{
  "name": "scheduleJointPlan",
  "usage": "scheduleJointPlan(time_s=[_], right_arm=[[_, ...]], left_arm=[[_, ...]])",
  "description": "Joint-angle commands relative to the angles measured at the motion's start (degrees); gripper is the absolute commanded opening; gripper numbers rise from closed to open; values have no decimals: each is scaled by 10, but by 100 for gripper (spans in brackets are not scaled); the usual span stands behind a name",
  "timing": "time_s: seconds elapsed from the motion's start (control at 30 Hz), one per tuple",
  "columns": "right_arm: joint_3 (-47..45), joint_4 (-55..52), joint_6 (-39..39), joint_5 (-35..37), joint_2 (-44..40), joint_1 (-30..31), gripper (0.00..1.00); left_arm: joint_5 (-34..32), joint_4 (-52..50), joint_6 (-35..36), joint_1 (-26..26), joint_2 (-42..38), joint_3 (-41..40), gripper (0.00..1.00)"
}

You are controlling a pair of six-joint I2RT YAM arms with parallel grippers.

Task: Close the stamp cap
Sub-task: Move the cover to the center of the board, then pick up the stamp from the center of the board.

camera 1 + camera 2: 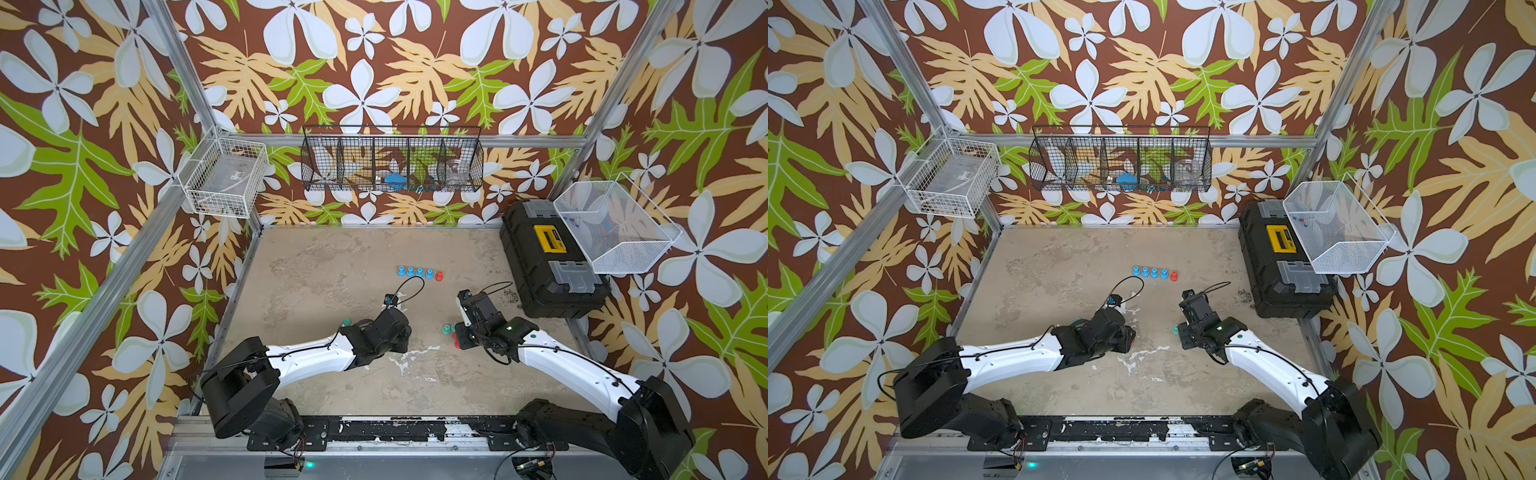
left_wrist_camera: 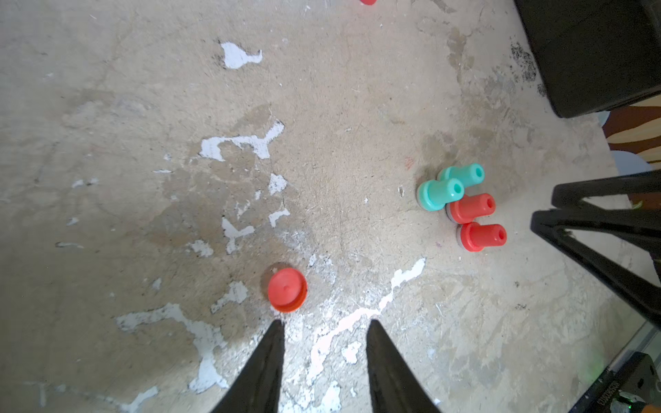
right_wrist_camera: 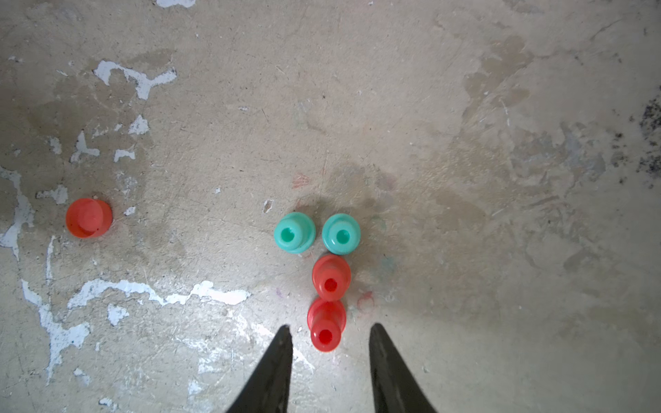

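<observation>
Quick count, left to right: two arms, left arm (image 1: 311,357) and right arm (image 1: 561,361). One loose red cap (image 2: 287,289) lies flat on the table (image 1: 332,257), lower middle of the left wrist view. It's just off one tip of the left jaws, which are partly spread with nothing between them. Mid-frame in both top views there's a row of four blue stamps (image 1: 410,272) with one red stamp (image 1: 439,275) at its right end. The right wrist view has two teal stamps (image 3: 294,233) and two red stamps (image 3: 331,277) bunched together upright. The right jaws sit partly spread but not yet around the nearest red one, not gripping.

Containers:
- white wire basket (image 1: 224,178), upper left, contents too murky to call
- black wire basket (image 1: 392,160), five compartments, something blue in the middle one and something clear in the rightmost
- shut black toolbox (image 1: 548,257)
- white mesh basket (image 1: 615,226) with tiny coloured bits

Can't pick out the cap in the top views. A teal bit (image 1: 345,321) peeks out beside the left arm.
</observation>
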Motion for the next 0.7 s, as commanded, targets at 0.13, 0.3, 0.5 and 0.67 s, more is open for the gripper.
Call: scheduleJointPlan(time_s=[0.13, 0.3, 0.5, 0.67], right_arm=[[7, 17, 5, 13, 46, 3, 36], [8, 31, 3, 23, 69, 3, 36], [23, 41, 1, 24, 101, 3, 34], [24, 48, 2, 24, 115, 3, 32]], left_arm=[[-33, -33, 6, 1, -44, -19, 41], [-43, -43, 2, 1, -81, -34, 41], [-59, -68, 5, 2, -124, -38, 41], [-62, -76, 5, 10, -146, -48, 41]])
